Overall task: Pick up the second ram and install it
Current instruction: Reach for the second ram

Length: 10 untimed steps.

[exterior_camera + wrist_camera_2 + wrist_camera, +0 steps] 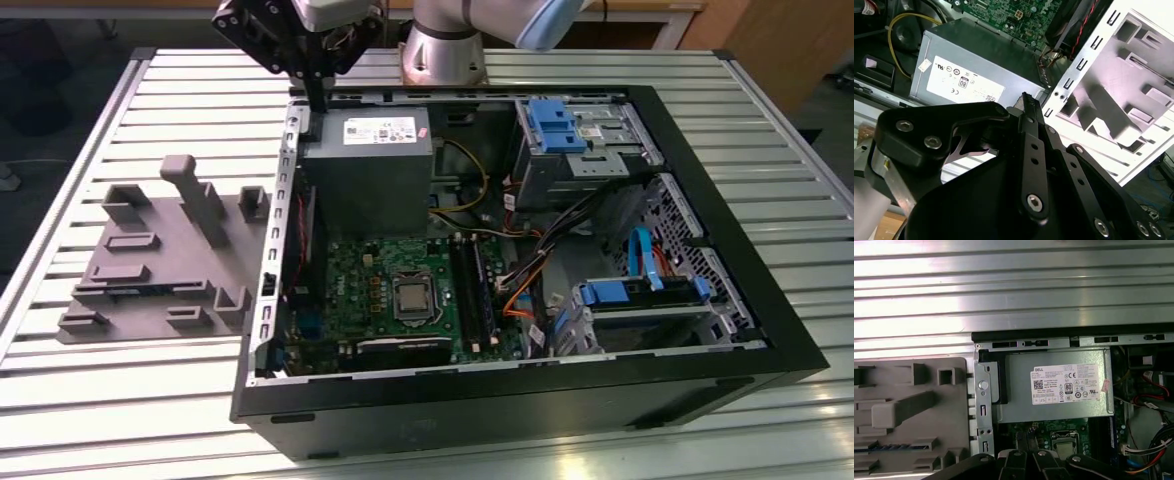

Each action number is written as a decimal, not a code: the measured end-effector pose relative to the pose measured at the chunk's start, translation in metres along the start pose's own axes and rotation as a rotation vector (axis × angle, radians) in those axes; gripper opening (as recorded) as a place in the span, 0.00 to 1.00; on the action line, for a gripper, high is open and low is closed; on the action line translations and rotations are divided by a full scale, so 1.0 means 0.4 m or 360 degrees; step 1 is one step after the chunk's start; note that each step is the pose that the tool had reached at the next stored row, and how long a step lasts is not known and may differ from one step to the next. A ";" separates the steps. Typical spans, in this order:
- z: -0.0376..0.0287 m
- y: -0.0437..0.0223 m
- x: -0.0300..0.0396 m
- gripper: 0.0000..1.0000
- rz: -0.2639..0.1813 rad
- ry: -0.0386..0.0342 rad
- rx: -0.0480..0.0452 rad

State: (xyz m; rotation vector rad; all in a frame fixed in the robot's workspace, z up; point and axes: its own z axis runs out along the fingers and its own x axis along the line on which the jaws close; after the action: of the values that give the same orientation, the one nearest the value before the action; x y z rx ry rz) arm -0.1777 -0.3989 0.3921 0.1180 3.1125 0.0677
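Your tool [318, 104] hangs with its fingers pressed together, gripping nothing (the tips meet in the second wrist view); the power supply [367, 165] sits just beneath its tips; the second ram [891, 446] lies well apart from the tool, in a slot of the grey fixture [956, 405] on the desk [160, 400].

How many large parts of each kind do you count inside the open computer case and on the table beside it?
Power supply: 1
Green motherboard: 1
Blue drive brackets: 2
Grey holder tray: 1
Total: 5
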 end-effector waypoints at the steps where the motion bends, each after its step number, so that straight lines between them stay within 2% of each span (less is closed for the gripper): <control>1: 0.000 0.000 0.001 0.11 0.0000 0.0000 0.0000; 10: 0.000 -0.001 0.013 0.11 0.0000 0.0000 0.0000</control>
State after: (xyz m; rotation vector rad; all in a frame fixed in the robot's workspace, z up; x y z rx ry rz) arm -0.1830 -0.3989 0.3919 0.1180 3.1125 0.0676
